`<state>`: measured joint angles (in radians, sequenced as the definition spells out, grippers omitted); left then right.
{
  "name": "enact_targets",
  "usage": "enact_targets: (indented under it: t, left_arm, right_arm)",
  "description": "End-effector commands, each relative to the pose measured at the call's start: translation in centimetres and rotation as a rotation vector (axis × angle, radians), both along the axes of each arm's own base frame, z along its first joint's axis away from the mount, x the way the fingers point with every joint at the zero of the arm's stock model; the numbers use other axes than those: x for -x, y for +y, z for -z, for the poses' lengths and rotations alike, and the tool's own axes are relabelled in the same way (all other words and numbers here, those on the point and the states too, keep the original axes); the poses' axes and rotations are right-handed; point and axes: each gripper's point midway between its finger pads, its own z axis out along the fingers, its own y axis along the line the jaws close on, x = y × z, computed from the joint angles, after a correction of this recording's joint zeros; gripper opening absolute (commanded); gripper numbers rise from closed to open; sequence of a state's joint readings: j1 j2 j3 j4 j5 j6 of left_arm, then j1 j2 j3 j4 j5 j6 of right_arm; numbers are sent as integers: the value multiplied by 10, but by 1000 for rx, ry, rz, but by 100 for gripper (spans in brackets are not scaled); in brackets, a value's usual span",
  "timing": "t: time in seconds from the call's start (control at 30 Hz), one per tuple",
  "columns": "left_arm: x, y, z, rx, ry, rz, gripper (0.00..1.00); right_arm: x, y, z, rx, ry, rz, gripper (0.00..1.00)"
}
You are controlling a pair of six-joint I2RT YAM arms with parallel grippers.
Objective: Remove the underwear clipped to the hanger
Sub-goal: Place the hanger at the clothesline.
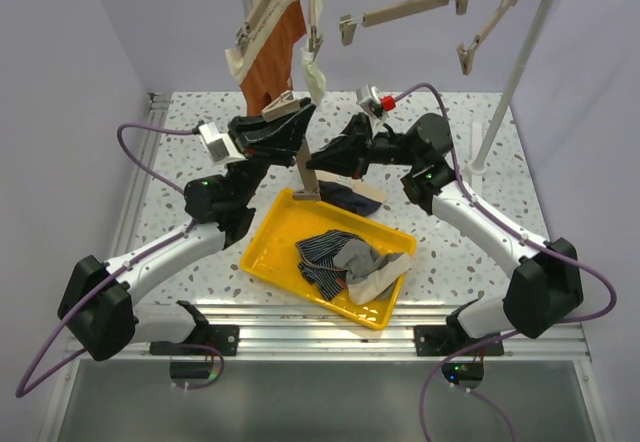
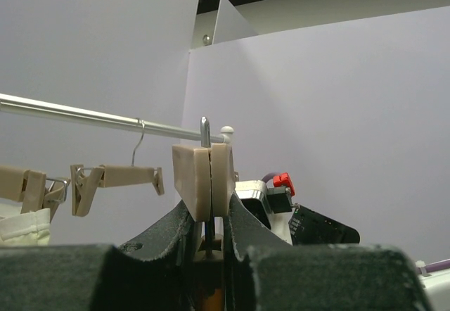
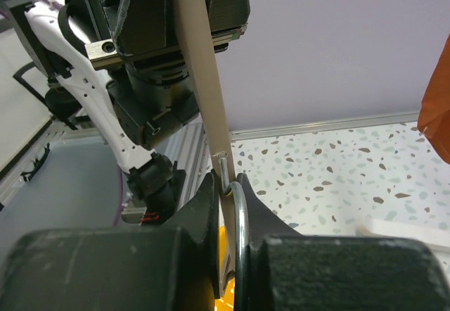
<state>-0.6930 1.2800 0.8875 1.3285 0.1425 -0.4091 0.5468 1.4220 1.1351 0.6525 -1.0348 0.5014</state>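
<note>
Top view: yellow tray [image 1: 268,252] at lower centre holds striped navy and grey-white underwear [image 1: 345,262], already off. Above it the left gripper [image 1: 296,122] grasps a beige clip hanger [image 1: 306,167]; the right gripper [image 1: 335,167] is clenched on its lower clip.

Left wrist: gripper [image 2: 209,209] squeezes the hanger block.

Right wrist: gripper [image 3: 228,184] is clenched on the wire clip.

Orange-red briefs [image 1: 272,57] hang upper left on the rail. Light, limp cloth: pinch near the clip and pull straight down.
</note>
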Motion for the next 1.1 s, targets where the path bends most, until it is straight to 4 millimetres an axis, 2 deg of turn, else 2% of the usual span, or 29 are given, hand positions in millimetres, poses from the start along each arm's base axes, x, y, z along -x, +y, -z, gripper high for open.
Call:
enact_targets:
  t: [0.0, 0.23, 0.27, 0.37, 0.47, 0.67, 0.9, 1.07]
  left_arm:
    - [51, 45, -58, 263, -266, -14, 0]
    - [51, 52, -52, 275, -230, -23, 0]
    - [51, 54, -52, 288, -226, -19, 0]
    - [55, 59, -56, 332, -246, -2, 0]
    - [62, 64, -64, 377, -282, 15, 0]
    - [70, 75, -73, 429, -318, 21, 0]
    - [83, 85, -85, 459, -361, 18, 0]
    - [88, 86, -89, 461, -375, 31, 0]
  right_arm:
    - [31, 11, -14, -4, -45, -119, 0]
    - [43, 2, -18, 10, -115, -157, 0]
    - [45, 1, -18, 8, -124, -159, 17]
    - [48, 0, -10, 13, -135, -173, 48]
    - [45, 0, -1, 21, -120, -159, 59]
    - [50, -2, -5, -16, -122, -159, 64]
    - [33, -16, -1, -34, -72, -93, 70]
    - [32, -21, -1, -43, -54, -79, 74]
